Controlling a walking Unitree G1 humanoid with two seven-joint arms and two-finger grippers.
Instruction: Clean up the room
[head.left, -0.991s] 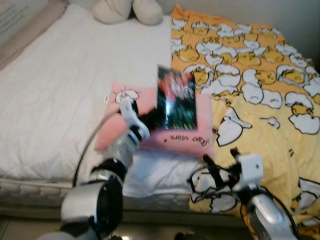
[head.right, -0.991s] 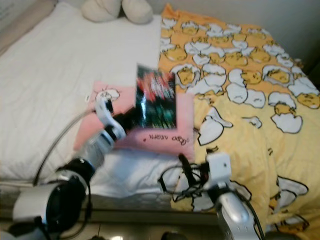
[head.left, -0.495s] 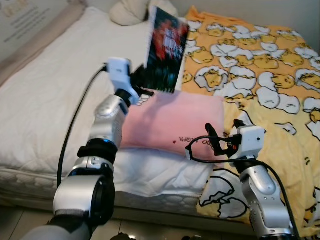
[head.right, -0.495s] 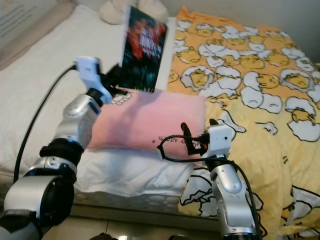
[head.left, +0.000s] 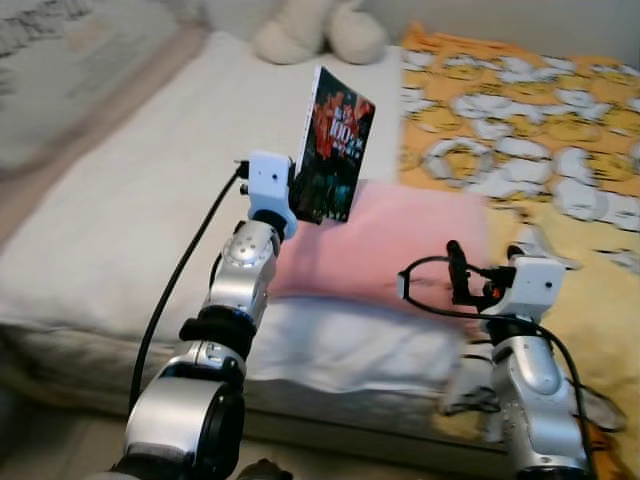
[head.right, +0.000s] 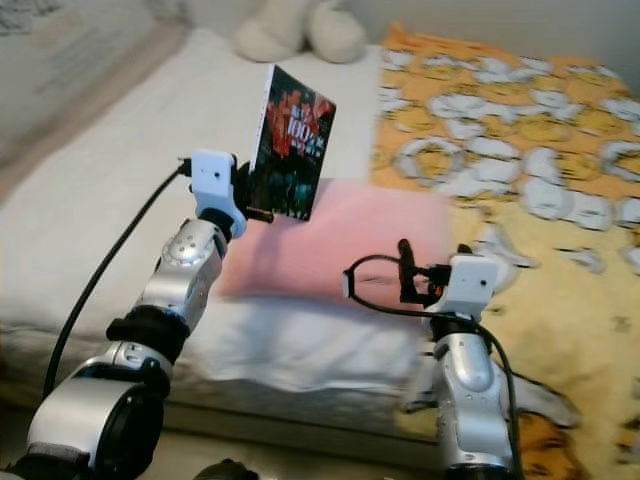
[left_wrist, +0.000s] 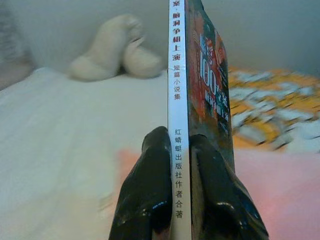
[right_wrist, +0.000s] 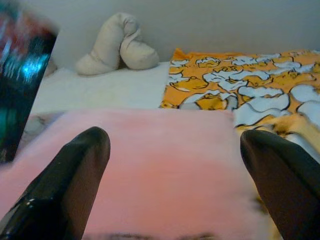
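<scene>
My left gripper is shut on the lower edge of a dark book with a red and black cover, held upright above the bed. In the left wrist view both fingers clamp the book's white spine. Under the book lies a pink pillow on the white mattress. My right gripper stands open at the pillow's near right edge, its fingers spread wide in front of the pillow, holding nothing.
A yellow duvet with an egg pattern covers the right half of the bed. A cream soft toy lies at the head of the bed. A folded white sheet hangs over the bed's front edge below the pillow.
My left gripper has lifted the book off the pink pillow and turned it upright. The right gripper has risen toward the pillow's edge. The camera has shifted.
</scene>
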